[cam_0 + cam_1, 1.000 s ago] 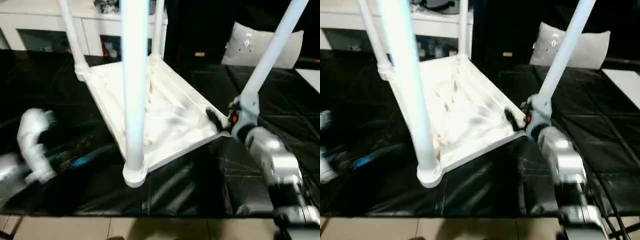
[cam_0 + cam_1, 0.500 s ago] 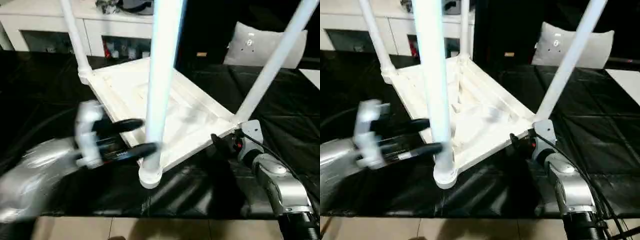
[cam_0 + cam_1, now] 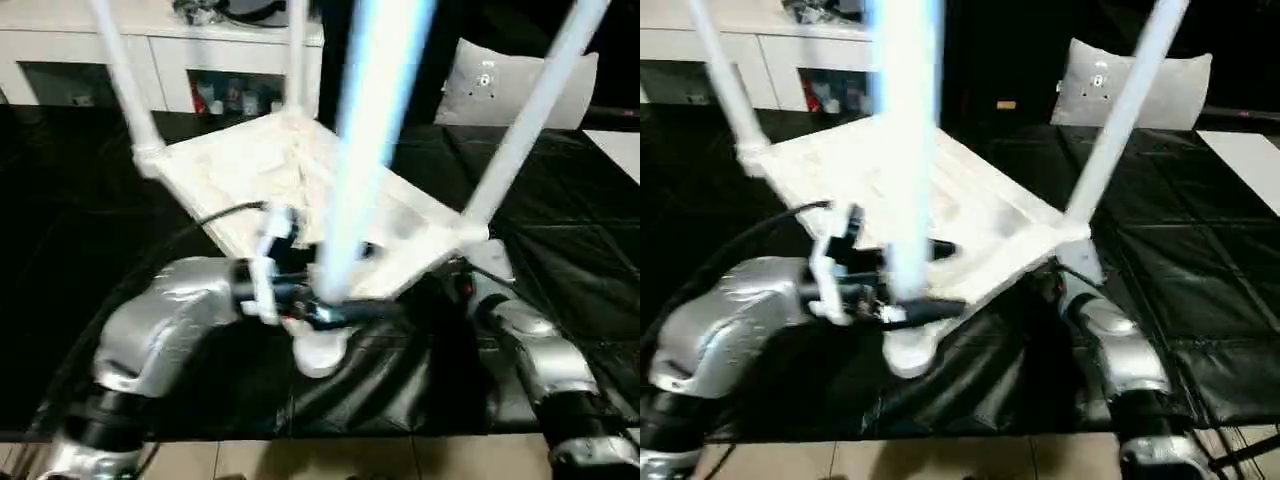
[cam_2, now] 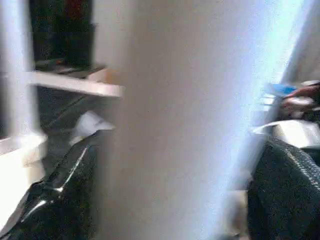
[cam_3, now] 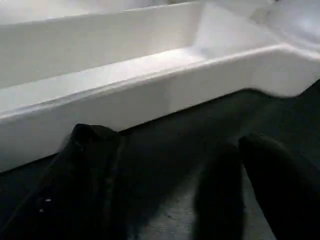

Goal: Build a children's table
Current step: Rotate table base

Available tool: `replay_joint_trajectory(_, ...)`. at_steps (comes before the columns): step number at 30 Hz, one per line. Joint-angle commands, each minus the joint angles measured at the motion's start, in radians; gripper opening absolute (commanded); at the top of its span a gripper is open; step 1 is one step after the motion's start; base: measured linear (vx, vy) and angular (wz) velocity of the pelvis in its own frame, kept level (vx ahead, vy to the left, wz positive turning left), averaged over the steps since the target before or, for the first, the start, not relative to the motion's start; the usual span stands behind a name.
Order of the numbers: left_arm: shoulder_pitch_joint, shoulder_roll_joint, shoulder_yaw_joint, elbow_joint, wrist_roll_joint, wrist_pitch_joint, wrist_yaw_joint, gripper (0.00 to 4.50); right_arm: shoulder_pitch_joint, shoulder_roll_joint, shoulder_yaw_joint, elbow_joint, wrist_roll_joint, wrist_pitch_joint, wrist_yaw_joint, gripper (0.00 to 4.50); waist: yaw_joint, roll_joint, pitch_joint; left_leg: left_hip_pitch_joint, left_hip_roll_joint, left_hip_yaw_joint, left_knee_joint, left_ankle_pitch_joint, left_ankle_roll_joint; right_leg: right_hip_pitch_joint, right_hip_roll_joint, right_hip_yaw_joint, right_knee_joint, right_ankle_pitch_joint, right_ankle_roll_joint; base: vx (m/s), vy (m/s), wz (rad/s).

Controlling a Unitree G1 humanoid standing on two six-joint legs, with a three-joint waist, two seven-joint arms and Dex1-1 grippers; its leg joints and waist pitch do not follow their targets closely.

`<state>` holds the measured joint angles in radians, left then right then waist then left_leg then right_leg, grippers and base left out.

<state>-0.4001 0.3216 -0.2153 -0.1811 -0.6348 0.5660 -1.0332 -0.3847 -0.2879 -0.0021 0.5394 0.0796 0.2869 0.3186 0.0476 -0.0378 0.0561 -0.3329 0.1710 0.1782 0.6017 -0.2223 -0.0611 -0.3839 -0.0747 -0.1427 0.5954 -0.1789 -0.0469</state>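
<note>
The children's table lies upside down on the black worktable (image 3: 60, 200), its ribbed top (image 3: 240, 170) facing up and its white legs rising out of the corner sockets. My left gripper (image 3: 352, 282) reaches in from the left, open, one black finger on each side of the nearest leg (image 3: 372, 150), just above its socket (image 3: 320, 355). That leg (image 4: 175, 120) stands very close in the left wrist view. My right gripper (image 5: 175, 145) is open, low beside the top's right corner (image 3: 470, 232), its fingers pointing at the white rim (image 5: 150, 95) without touching it.
A white cabinet (image 3: 200, 60) runs along the back. A grey cushion (image 3: 510, 85) lies at the back right, behind the right leg (image 3: 520, 130). The worktable's front edge and the floor (image 3: 300, 460) are close below the nearest socket.
My left arm has swung in from the left and its fingers now straddle the nearest leg. The right gripper has dropped from the corner socket to just below the rim. The view has shifted.
</note>
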Motion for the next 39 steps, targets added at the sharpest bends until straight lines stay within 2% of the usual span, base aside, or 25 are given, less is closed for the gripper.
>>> replay_joint_trajectory(1, -0.023, -0.026, -0.041, -0.033, -0.029, 0.019, -0.014, 4.46, -0.039, 0.015, 0.016, -0.003, 0.009, -0.035, 0.025, 4.50, 0.006, 0.001, -0.057, -0.012, 0.063, -0.023, -0.069, -0.129, 0.019, 0.058, -0.098, 0.081, -0.083, -0.348, -0.119, 0.000, 0.000, 0.00)
replay_joint_trajectory(3, -0.038, -0.058, -0.064, -0.021, -0.023, 0.020, -0.007, 4.46, -0.052, 0.022, 0.021, 0.011, 0.008, -0.053, 0.038, 4.50, 0.006, -0.001, -0.057, -0.012, 0.062, -0.024, -0.069, -0.129, 0.020, 0.057, -0.096, 0.081, -0.086, -0.373, -0.099, 0.000, 0.000, 0.00)
replay_joint_trajectory(5, -0.059, -0.099, -0.076, 0.009, -0.004, 0.016, 0.022, 4.46, -0.059, 0.031, 0.032, 0.017, 0.003, -0.068, 0.058, 4.50, 0.006, 0.000, -0.059, -0.013, 0.064, -0.025, -0.068, -0.115, 0.023, 0.057, -0.094, 0.080, -0.083, -0.353, -0.099, 0.000, 0.000, 0.00)
replay_joint_trajectory(6, -0.073, -0.125, -0.079, 0.031, 0.006, 0.008, 0.038, 4.46, -0.064, 0.039, 0.040, 0.020, 0.001, -0.076, 0.068, 4.50, 0.008, 0.009, -0.060, -0.010, 0.064, -0.025, -0.067, -0.112, 0.024, 0.055, -0.094, 0.080, -0.083, -0.341, -0.104, 0.000, 0.000, 0.00)
replay_joint_trajectory(7, -0.097, -0.165, -0.084, 0.065, 0.019, -0.002, 0.068, 4.46, -0.071, 0.054, 0.053, 0.022, -0.003, -0.085, 0.085, 4.50, 0.005, 0.003, -0.061, -0.013, 0.065, -0.025, -0.067, -0.109, 0.025, 0.058, -0.093, 0.080, -0.082, -0.321, -0.110, 0.000, 0.000, 0.00)
replay_joint_trajectory(9, -0.113, -0.194, -0.093, 0.090, 0.035, -0.006, 0.096, 4.46, -0.070, 0.067, 0.073, 0.013, -0.005, -0.088, 0.105, 4.50, 0.002, -0.001, -0.062, -0.017, 0.063, -0.026, -0.066, -0.108, 0.029, 0.063, -0.095, 0.079, -0.081, -0.314, -0.112, 0.000, 0.000, 0.00)
replay_joint_trajectory(10, -0.122, -0.216, -0.099, 0.106, 0.049, -0.011, 0.112, 4.46, -0.070, 0.076, 0.087, 0.007, -0.006, -0.092, 0.118, 4.50, -0.002, -0.003, -0.062, -0.018, 0.060, -0.024, -0.064, -0.102, 0.043, 0.063, -0.095, 0.079, -0.086, -0.324, -0.106, 0.000, 0.000, 0.00)
replay_joint_trajectory(13, -0.150, -0.261, -0.128, 0.179, 0.156, -0.080, 0.185, 4.46, -0.077, 0.099, 0.105, 0.019, -0.013, -0.106, 0.129, 4.50, -0.003, -0.003, -0.062, -0.017, 0.061, -0.024, -0.063, -0.093, 0.054, 0.060, -0.092, 0.078, -0.089, -0.327, -0.096, 0.000, 0.000, 0.00)
replay_joint_trajectory(14, -0.151, -0.262, -0.130, 0.184, 0.162, -0.084, 0.190, 4.46, -0.078, 0.100, 0.104, 0.021, -0.014, -0.107, 0.129, 4.50, -0.003, -0.003, -0.061, -0.017, 0.062, -0.026, -0.064, -0.096, 0.055, 0.060, -0.093, 0.076, -0.090, -0.340, -0.090, 0.000, 0.000, 0.00)
replay_joint_trajectory(15, -0.158, -0.267, -0.134, 0.200, 0.184, -0.097, 0.208, 4.46, -0.082, 0.104, 0.102, 0.028, -0.018, -0.112, 0.128, 4.50, -0.004, -0.006, -0.062, -0.017, 0.062, -0.025, -0.064, -0.101, 0.054, 0.059, -0.093, 0.076, -0.091, -0.350, -0.087, 0.000, 0.000, 0.00)
replay_joint_trajectory(17, -0.173, -0.286, -0.131, 0.253, 0.246, -0.143, 0.278, 4.46, -0.091, 0.109, 0.091, 0.049, -0.029, -0.118, 0.111, 4.50, -0.002, -0.004, -0.062, -0.013, 0.062, -0.025, -0.063, -0.111, 0.051, 0.056, -0.094, 0.075, -0.093, -0.371, -0.082, 0.000, 0.000, 0.00)
replay_joint_trajectory(19, -0.185, -0.295, -0.117, 0.299, 0.295, -0.185, 0.335, 4.46, -0.095, 0.107, 0.078, 0.063, -0.033, -0.118, 0.093, 4.50, -0.002, -0.003, -0.062, -0.015, 0.063, -0.027, -0.064, -0.109, 0.051, 0.057, -0.094, 0.075, -0.091, -0.360, -0.082, 0.000, 0.000, 0.00)
replay_joint_trajectory(22, -0.196, -0.308, -0.089, 0.338, 0.310, -0.210, 0.369, 4.46, -0.085, 0.101, 0.070, 0.056, -0.015, -0.113, 0.118, 4.50, 0.001, -0.003, -0.064, -0.013, 0.062, -0.026, -0.063, -0.104, 0.056, 0.057, -0.093, 0.075, -0.092, -0.346, -0.081, 0.000, 0.000, 0.00)
replay_joint_trajectory(24, -0.199, -0.316, -0.079, 0.350, 0.315, -0.219, 0.376, 4.46, -0.079, 0.101, 0.069, 0.047, -0.010, -0.110, 0.129, 4.50, 0.003, -0.003, -0.066, -0.015, 0.066, -0.027, -0.063, -0.088, 0.059, 0.059, -0.096, 0.076, -0.085, -0.307, -0.096, 0.000, 0.000, 0.00)
replay_joint_trajectory(27, -0.204, -0.333, -0.068, 0.371, 0.322, -0.239, 0.392, 4.46, -0.055, 0.108, 0.055, 0.016, 0.036, -0.107, 0.207, 4.50, 0.007, -0.002, -0.066, -0.015, 0.068, -0.026, -0.062, -0.082, 0.075, 0.058, -0.098, 0.078, -0.082, -0.268, -0.119, 0.000, 0.000, 0.00)
replay_joint_trajectory(28, -0.199, -0.332, -0.079, 0.366, 0.318, -0.240, 0.369, 4.46, -0.048, 0.113, 0.044, 0.001, 0.062, -0.102, 0.238, 4.50, 0.007, -0.001, -0.067, -0.019, 0.071, -0.028, -0.064, -0.080, 0.078, 0.062, -0.099, 0.077, -0.079, -0.255, -0.127, 0.000, 0.000, 0.00)
replay_joint_trajectory(32, -0.180, -0.327, -0.106, 0.331, 0.298, -0.240, 0.309, 4.46, -0.048, 0.116, 0.047, -0.010, 0.070, -0.111, 0.263, 4.50, 0.007, -0.001, -0.065, -0.019, 0.069, -0.027, -0.063, -0.089, 0.077, 0.061, -0.102, 0.077, -0.084, -0.284, -0.136, 0.000, 0.000, 0.00)
replay_joint_trajectory(33, -0.163, -0.330, -0.122, 0.291, 0.258, -0.220, 0.252, 4.46, -0.053, 0.119, 0.057, -0.012, 0.078, -0.114, 0.291, 4.50, 0.007, -0.001, -0.065, -0.019, 0.070, -0.027, -0.063, -0.089, 0.075, 0.060, -0.102, 0.077, -0.084, -0.288, -0.137, 0.000, 0.000, 0.00)
replay_joint_trajectory(37, -0.147, -0.343, -0.132, 0.254, 0.221, -0.196, 0.209, 4.46, -0.060, 0.126, 0.068, -0.008, 0.080, -0.117, 0.329, 4.50, 0.004, -0.001, -0.064, -0.018, 0.072, -0.027, -0.064, -0.099, 0.069, 0.060, -0.102, 0.077, -0.083, -0.289, -0.149, 0.000, 0.000, 0.00)
replay_joint_trajectory(39, -0.148, -0.347, -0.131, 0.257, 0.220, -0.195, 0.208, 4.46, -0.064, 0.130, 0.067, -0.004, 0.082, -0.113, 0.339, 4.50, 0.002, -0.001, -0.063, -0.019, 0.070, -0.026, -0.063, -0.102, 0.070, 0.060, -0.100, 0.076, -0.085, -0.300, -0.143, 0.000, 0.000, 0.00)
